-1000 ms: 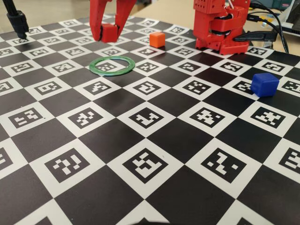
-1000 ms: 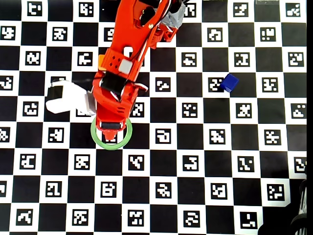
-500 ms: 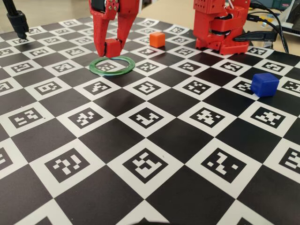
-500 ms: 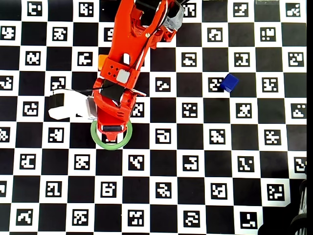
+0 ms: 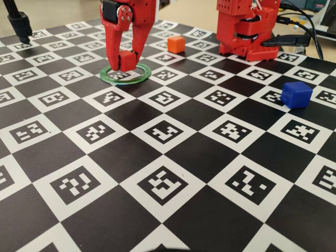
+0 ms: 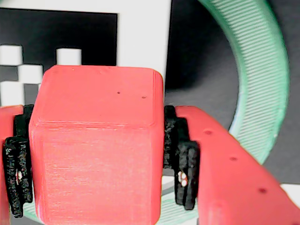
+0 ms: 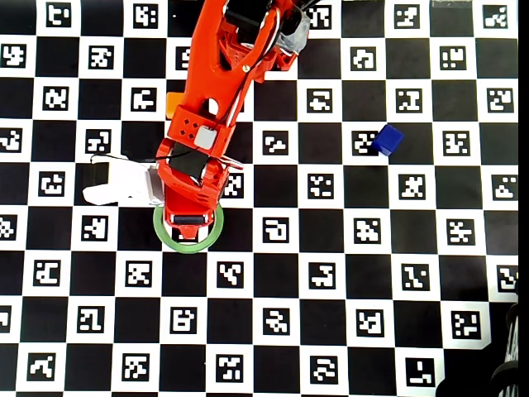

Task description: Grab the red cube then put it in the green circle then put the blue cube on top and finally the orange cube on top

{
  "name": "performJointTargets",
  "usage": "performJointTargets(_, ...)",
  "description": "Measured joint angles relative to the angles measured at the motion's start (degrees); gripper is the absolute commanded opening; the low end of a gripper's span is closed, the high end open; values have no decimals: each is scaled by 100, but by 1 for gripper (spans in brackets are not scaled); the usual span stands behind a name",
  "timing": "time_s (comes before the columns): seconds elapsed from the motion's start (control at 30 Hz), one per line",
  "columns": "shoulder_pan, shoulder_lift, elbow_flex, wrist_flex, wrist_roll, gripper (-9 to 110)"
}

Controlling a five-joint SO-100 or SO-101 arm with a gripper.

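Note:
My gripper (image 5: 126,64) is shut on the red cube (image 5: 126,60), with a black pad pressed on each side of it in the wrist view (image 6: 98,150). The cube hangs low inside the green circle (image 5: 137,75); I cannot tell whether it touches the board. The ring's rim curves past the cube on the right in the wrist view (image 6: 260,79). In the overhead view the arm covers the cube, and the ring (image 7: 188,248) shows around the gripper (image 7: 188,225). The blue cube (image 5: 296,94) (image 7: 386,139) lies far right. The orange cube (image 5: 176,44) sits behind the ring, half hidden by the arm in the overhead view (image 7: 171,103).
The board (image 5: 168,173) is a black and white checker pattern with printed markers. The red arm base (image 5: 247,31) stands at the back right. A black stand (image 5: 20,25) is at the back left corner. Cables run at the far right (image 5: 307,29).

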Motion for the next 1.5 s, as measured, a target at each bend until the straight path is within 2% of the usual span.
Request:
performJointTargets(0.57,0,-158,-79,0,-9,-4)
performJointTargets(0.73,26,-158,-79,0,-9,14)
performJointTargets(0.83,44,-158,-79,0,0,31)
performJointTargets(0.93,44,-158,-79,0,70,42)
performJointTargets(1.13,79,-158,-79,0,132,46)
performJointTargets(1.5,97,-158,-141,88,185,47)
